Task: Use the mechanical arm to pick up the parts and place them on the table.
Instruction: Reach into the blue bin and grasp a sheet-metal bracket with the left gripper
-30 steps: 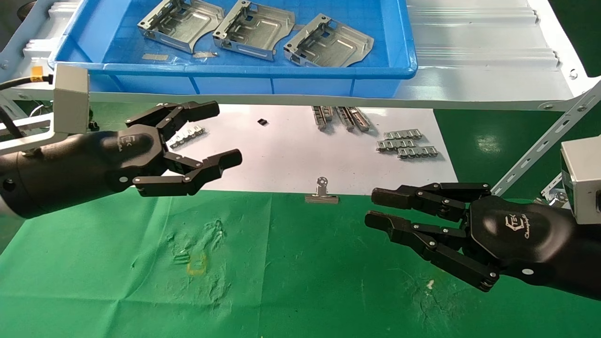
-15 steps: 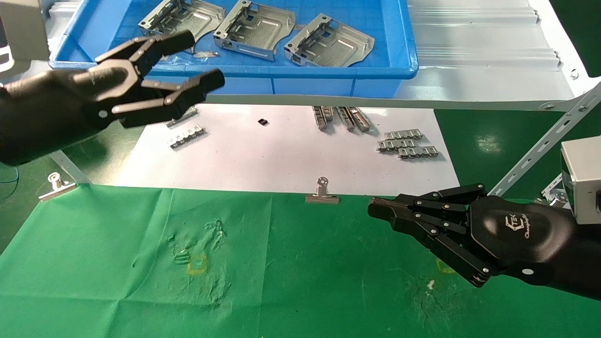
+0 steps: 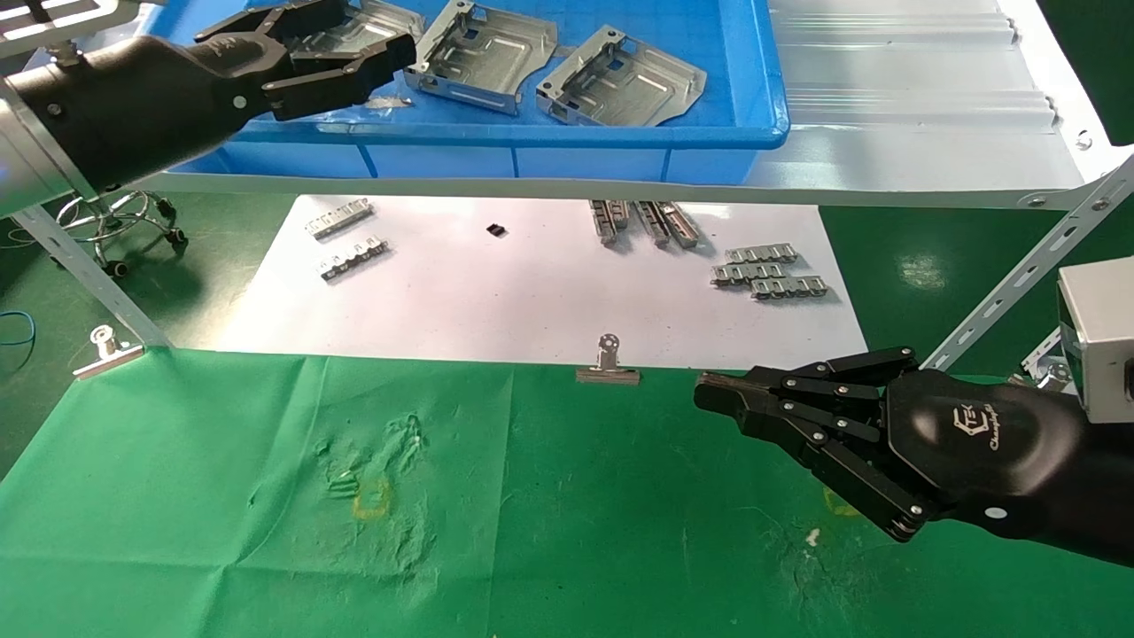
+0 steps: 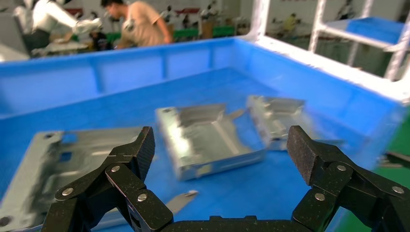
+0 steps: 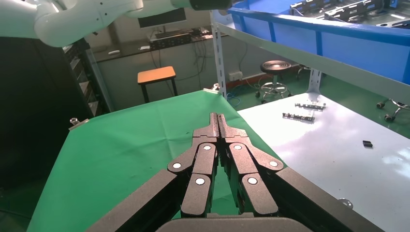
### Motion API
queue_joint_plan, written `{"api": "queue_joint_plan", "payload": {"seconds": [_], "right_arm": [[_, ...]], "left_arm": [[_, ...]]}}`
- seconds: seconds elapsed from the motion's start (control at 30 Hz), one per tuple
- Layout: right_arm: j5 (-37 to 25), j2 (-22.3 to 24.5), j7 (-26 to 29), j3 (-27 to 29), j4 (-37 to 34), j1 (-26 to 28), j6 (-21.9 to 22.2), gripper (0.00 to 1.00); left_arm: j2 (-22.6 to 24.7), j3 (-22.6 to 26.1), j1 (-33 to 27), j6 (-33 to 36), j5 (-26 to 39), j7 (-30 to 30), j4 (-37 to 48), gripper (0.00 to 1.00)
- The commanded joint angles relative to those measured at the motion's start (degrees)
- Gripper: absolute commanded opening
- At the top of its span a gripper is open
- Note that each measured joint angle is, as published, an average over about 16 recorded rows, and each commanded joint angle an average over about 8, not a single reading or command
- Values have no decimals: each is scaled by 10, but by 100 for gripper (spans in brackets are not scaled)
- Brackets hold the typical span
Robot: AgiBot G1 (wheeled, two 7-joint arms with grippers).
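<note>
blue bin (image 3: pixel 567 159), white sheet (image 3: pixel 532 301), binder clip (image 3: pixel 608 365)

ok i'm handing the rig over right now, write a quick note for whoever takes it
Left gripper: open, empty, over the left end of the blue plastic bin, above the leftmost part.
Right gripper: shut, empty, idle above the green cloth table.
Parts: three shiny silver stamped sheet-metal trays in the bin, left, middle, right.
Done: none placed on the table yet.
Left: grasp each tray and set it on the green cloth.
</note>
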Motion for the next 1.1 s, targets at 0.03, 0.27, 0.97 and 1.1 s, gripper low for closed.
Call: {"api": "queue_joint_plan", "payload": {"seconds": [0.03,0.27,0.97,1.1], "right_arm": [[0,0,0,0,0,0,0,0],[0,0,0,0,0,0,0,0],[0,0,0,0,0,0,0,0],[0,0,0,0,0,0,0,0]], "left_arm": [[7,8,-17,-8,14,-1,23,100],[28,20,-75,-34,45,31,107,100],[83,38,-175,-1,75,78,286,100],[97,38,-178,1,75,84,301,100]]}}
